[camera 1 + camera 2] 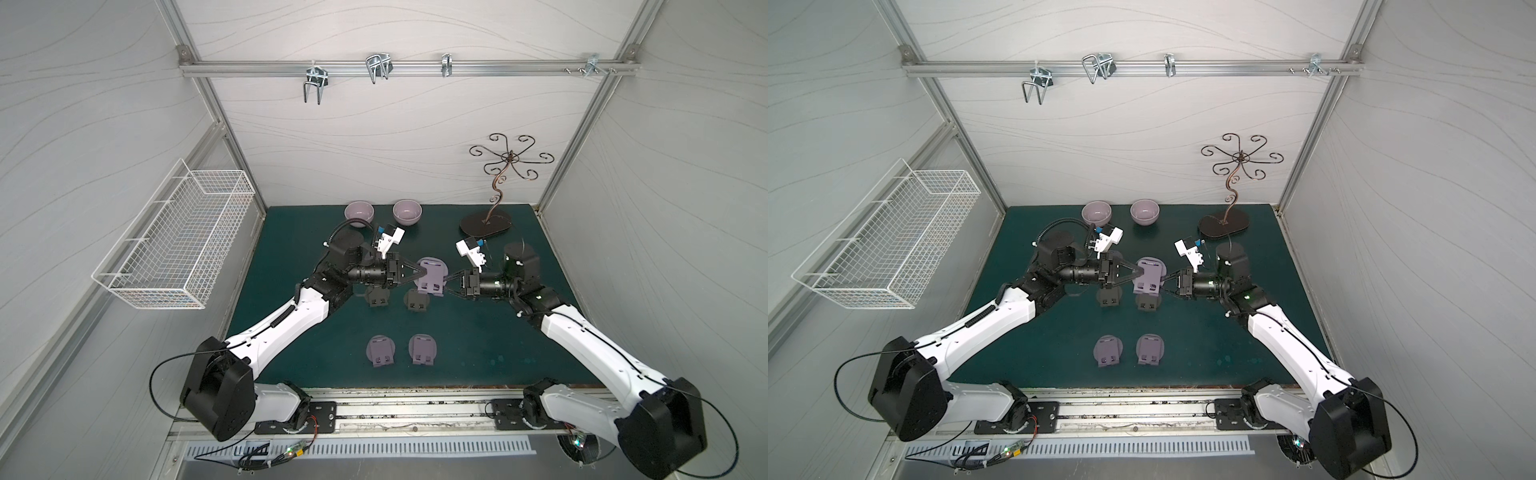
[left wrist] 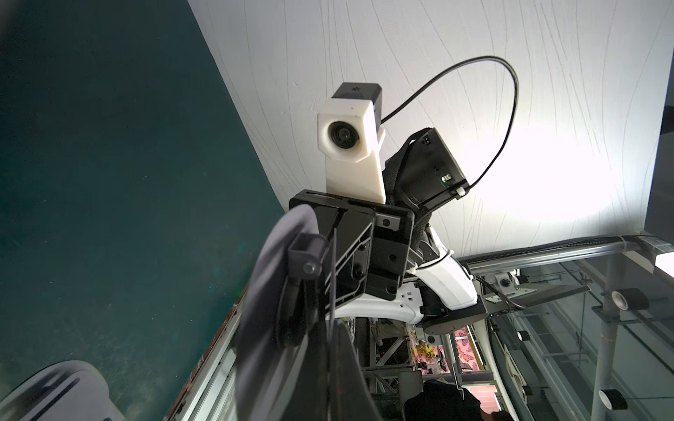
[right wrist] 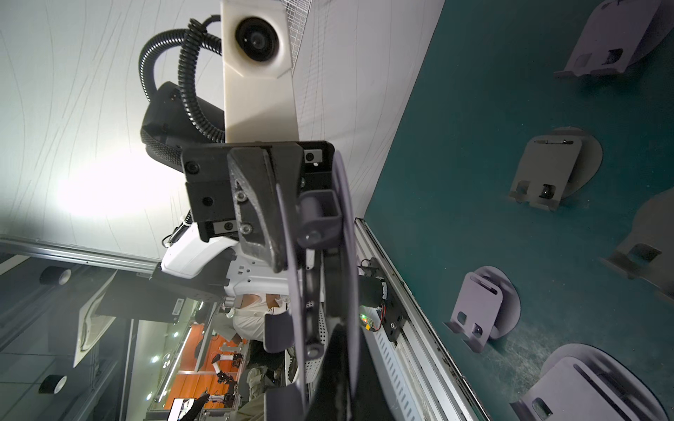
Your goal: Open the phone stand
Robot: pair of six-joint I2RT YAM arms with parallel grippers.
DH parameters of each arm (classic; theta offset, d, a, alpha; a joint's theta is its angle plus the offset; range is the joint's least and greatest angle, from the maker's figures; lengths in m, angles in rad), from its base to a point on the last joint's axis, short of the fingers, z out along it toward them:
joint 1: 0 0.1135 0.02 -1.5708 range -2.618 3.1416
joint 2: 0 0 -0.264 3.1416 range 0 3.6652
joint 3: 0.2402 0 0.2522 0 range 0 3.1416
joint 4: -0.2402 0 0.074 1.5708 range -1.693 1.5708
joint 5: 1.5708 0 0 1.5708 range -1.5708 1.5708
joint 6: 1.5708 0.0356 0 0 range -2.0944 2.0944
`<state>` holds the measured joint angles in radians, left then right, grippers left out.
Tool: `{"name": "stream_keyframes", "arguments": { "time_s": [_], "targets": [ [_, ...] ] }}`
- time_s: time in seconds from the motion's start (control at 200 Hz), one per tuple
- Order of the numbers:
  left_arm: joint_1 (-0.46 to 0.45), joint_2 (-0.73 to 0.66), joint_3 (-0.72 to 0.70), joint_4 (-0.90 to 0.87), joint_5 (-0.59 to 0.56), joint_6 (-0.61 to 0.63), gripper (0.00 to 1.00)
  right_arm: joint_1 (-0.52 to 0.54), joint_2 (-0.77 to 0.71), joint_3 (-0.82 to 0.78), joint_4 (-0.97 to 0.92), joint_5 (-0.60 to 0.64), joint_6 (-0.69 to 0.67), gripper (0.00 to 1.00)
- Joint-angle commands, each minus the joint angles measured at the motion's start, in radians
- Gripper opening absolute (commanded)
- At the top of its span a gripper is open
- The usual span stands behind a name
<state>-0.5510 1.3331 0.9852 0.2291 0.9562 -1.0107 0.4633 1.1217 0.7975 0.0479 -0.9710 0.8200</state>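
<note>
1. A white wire basket hangs on the left wall, well apart from the green mat.
2. The left arm reaches from the near left corner toward the middle of the mat. The left gripper is clenched on the left edge of the phone stand. In both top views its fingertips meet on the lilac plastic.
3. At the far edge of the mat, behind the left wrist, the left bowl and the right bowl stand upright. They are side by side and do not touch.
4. The phone stand is lifted off the mat, above its middle, between the two grippers. The right wrist view shows it from the edge. A round disc and a thinner plate are joined by a hinge block. The two parts are close and almost parallel.
5. On the mat, just nearer than the held one, lie the left dark stand and the right dark stand. Closer to the front edge lie the left lilac stand and the right lilac stand.
6. The right arm comes from the near right corner. The right gripper is closed on the right edge of the phone stand. I cannot tell which of the two parts it pinches.
7. In the far right corner of the mat stands a metal tree with curled branches on a dark oval base, well apart from both grippers.
</note>
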Motion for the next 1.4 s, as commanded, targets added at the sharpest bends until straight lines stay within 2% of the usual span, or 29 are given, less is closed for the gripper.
{"name": "stream_keyframes", "arguments": {
  "time_s": [0.0,0.165,0.26,0.43,0.555,0.705,0.79,0.875,1.0,1.096,1.156,1.396],
  "targets": [
    [-0.023,-0.006,0.180,0.209,0.045,-0.028,0.00,0.043,0.077,-0.015,-0.197,-0.065,-0.096,0.00],
    [0.017,-0.005,0.271,0.214,0.053,-0.019,0.00,0.071,0.158,0.031,-0.412,-0.071,-0.222,0.00],
    [0.055,-0.012,0.282,0.254,0.040,-0.026,0.00,0.076,0.213,0.045,-0.479,-0.079,-0.242,0.00],
    [0.111,-0.026,0.266,0.392,-0.033,-0.052,0.00,0.080,0.290,0.038,-0.475,-0.118,-0.206,0.00],
    [0.112,-0.006,0.259,0.460,-0.051,-0.080,0.00,0.081,0.289,0.038,-0.436,-0.136,-0.161,0.00],
    [0.105,-0.026,0.211,0.373,-0.035,-0.039,0.00,0.068,0.219,0.103,-0.518,-0.078,-0.197,0.00],
    [0.096,-0.067,0.169,0.268,-0.055,0.024,0.00,0.012,0.179,0.115,-0.500,-0.082,-0.160,0.00],
    [0.094,-0.115,0.112,0.235,-0.115,0.041,0.00,-0.057,0.159,0.106,-0.439,-0.122,-0.098,0.00],
    [0.058,-0.168,0.041,0.252,-0.227,0.032,0.00,-0.092,0.188,0.091,-0.393,-0.135,-0.048,0.00],
    [-0.013,-0.216,-0.003,0.200,-0.340,0.095,0.00,-0.098,0.207,0.055,-0.320,-0.141,0.018,0.00],
    [-0.057,-0.230,-0.008,0.106,-0.369,0.140,0.00,-0.114,0.207,0.051,-0.315,-0.132,0.027,0.00],
    [-0.153,-0.270,-0.051,0.016,-0.443,0.175,0.00,-0.154,0.203,0.102,-0.341,-0.122,0.013,0.00]
  ]
}}
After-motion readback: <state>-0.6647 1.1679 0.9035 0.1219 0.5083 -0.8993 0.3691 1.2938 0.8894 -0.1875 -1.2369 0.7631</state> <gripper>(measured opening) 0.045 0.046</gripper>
